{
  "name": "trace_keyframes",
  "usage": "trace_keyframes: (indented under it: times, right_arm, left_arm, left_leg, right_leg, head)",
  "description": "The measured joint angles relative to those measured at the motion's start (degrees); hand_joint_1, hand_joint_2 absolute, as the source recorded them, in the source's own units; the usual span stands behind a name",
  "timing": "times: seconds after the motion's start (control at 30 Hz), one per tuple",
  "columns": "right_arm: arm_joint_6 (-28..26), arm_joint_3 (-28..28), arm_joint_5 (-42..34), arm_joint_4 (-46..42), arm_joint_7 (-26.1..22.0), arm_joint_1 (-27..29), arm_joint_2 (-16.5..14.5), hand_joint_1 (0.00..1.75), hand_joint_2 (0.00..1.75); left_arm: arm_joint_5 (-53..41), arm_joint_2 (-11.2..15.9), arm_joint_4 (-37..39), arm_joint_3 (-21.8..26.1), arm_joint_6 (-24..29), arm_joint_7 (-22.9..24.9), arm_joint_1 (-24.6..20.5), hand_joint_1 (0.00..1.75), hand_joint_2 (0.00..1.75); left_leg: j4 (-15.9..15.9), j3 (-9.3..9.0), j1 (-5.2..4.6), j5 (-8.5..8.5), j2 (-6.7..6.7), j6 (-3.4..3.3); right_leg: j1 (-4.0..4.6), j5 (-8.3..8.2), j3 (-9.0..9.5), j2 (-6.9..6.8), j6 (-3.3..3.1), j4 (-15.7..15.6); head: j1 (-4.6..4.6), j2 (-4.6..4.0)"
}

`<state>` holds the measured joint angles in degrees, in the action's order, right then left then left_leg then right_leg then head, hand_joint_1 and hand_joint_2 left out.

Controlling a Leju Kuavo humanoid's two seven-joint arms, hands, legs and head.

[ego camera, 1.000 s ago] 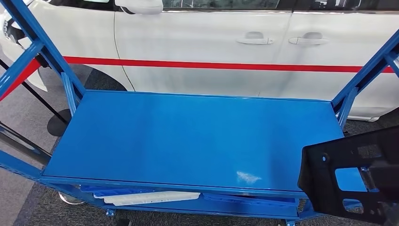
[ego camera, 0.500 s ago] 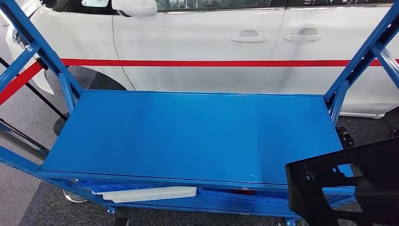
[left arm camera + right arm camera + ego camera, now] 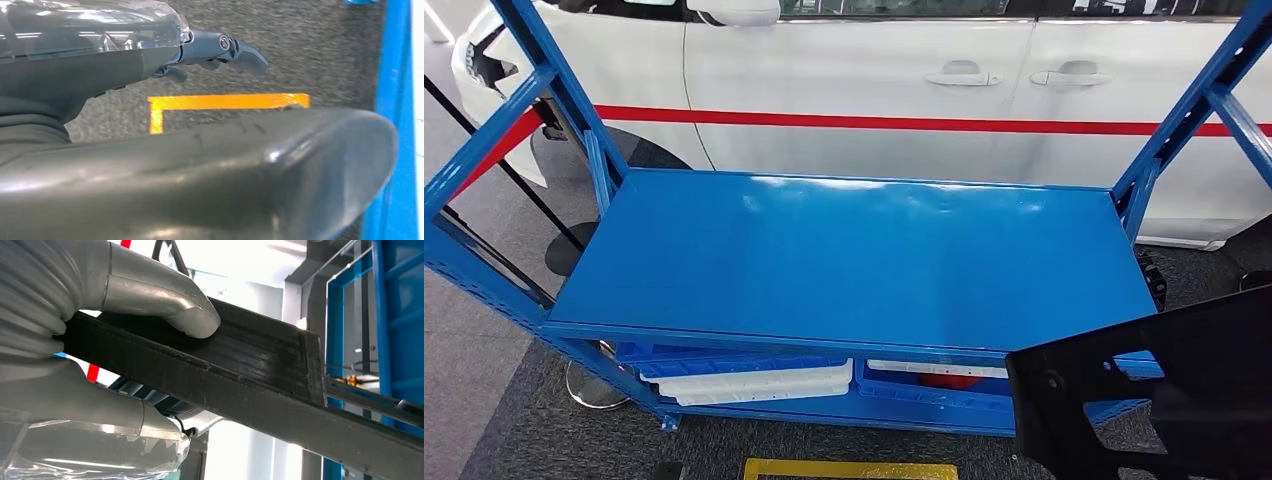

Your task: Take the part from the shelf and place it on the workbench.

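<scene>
From the head view I see the black part (image 3: 1139, 405) low at my right, held up in front of the near right corner of the blue shelf (image 3: 854, 260) — whether it touches the edge I cannot tell. It is a flat, dark plate with a small round hole near its left end and a cut-out through which the blue shows. In the right wrist view my right hand (image 3: 85, 335) grips the part (image 3: 240, 370) firmly: a grey finger (image 3: 165, 295) lies across one face and the thumb (image 3: 75, 400) presses on the other, so the plate's thin edge runs out slanting from the hand. My left hand (image 3: 210, 50) hangs over grey carpet (image 3: 310, 50), its dark fingers curved a little and apart, with nothing in them; a yellow tape mark (image 3: 220, 102) lies on the floor beneath. Under the shelf top sit blue bins (image 3: 754, 368) and white bins. Behind the shelf stands a white car (image 3: 904, 90) with a red barrier belt in front of its doors.
</scene>
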<state>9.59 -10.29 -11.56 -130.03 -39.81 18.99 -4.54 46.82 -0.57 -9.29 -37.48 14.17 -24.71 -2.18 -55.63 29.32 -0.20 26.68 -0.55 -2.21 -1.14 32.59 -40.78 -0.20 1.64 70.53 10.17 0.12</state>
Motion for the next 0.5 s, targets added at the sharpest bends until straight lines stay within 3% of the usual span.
trace_keyframes:
  times: [0.03,0.07,0.1,0.17,0.23,0.3,0.37,0.43,0.5]
  right_arm:
    - [0.46,-0.01,-0.22,0.00,0.01,0.01,-0.09,1.75,1.75]
    - [0.95,-0.02,-0.51,-0.04,0.01,0.04,-0.22,1.75,1.75]
    - [1.51,-0.08,-0.94,-0.13,0.01,0.07,-0.36,1.75,1.75]
    - [3.10,-0.26,-2.22,-0.45,0.00,0.16,-0.74,1.75,1.75]
    - [5.28,-0.56,-3.68,-0.77,-0.02,0.33,-1.40,1.75,1.75]
    - [7.26,-1.33,-4.72,-0.90,-0.03,0.74,-2.28,1.75,1.75]
    - [8.94,-2.72,-5.52,-0.90,-0.03,1.26,-3.35,1.75,1.75]
    - [10.40,-4.24,-6.21,-0.88,-0.01,1.63,-4.35,1.75,1.75]
    - [11.06,-5.03,-6.53,-0.86,0.01,1.76,-4.79,1.75,1.75]
  left_arm:
    - [0.19,0.00,0.00,0.02,0.10,0.32,-0.04,0.00,0.00]
    - [0.39,0.00,0.00,0.04,0.24,0.66,-0.08,0.00,0.00]
    - [0.56,0.00,0.00,0.07,0.42,1.05,-0.10,0.00,0.00]
    - [0.72,0.06,0.00,0.10,0.87,1.87,-0.10,0.00,0.00]
    - [0.84,0.16,0.02,0.16,1.46,2.60,-0.04,0.00,0.00]
    - [1.31,0.22,0.04,0.24,2.06,3.15,-0.04,0.00,0.00]
    - [1.98,0.29,0.09,0.37,2.68,3.51,-0.03,0.00,0.00]
    - [2.62,0.34,0.15,0.62,3.26,3.75,0.08,0.00,0.00]
    - [2.97,0.35,0.15,0.79,3.52,3.87,0.15,0.00,0.00]
  left_leg:
    - [-0.18,0.88,0.00,-0.58,-0.13,0.07]
    - [-0.46,1.79,0.05,-1.10,-0.33,0.18]
    - [-0.89,2.72,0.15,-1.50,-0.57,0.34]
    - [-2.07,4.39,0.26,-1.93,-1.12,0.80]
    - [-3.14,5.33,0.16,-2.20,-1.73,1.50]
    - [-3.45,5.58,0.16,-2.72,-2.57,2.32]
    - [-4.06,5.93,0.45,-1.94,-2.51,3.14]
    - [-6.96,6.89,0.69,1.99,-1.31,3.70]
    - [-9.48,7.57,0.73,5.06,-0.62,3.83]
  right_leg:
    - [-0.14,0.86,0.04,0.00,0.21,2.64]
    - [-0.29,0.41,0.81,-0.03,0.42,3.75]
    - [-0.45,-1.00,2.55,-0.14,0.61,2.79]
    - [-0.63,-2.92,8.12,-1.44,0.96,-3.85]
    - [-0.29,-2.13,12.20,-2.88,0.44,-10.19]
    - [0.17,-1.63,12.58,-2.72,-0.76,-11.91]
    - [0.19,-2.65,11.66,-1.97,-1.93,-12.00]
    - [0.14,-3.85,10.48,-1.30,-2.88,-12.14]
    - [0.20,-4.42,9.80,-0.90,-3.19,-12.12]
  head:
    - [0.01,-0.01]
    - [0.00,-0.01]
    - [0.01,-0.01]
    - [0.01,0.01]
    - [0.04,0.02]
    - [0.08,0.02]
    - [0.07,0.01]
    - [0.07,0.01]
    - [0.09,0.02]
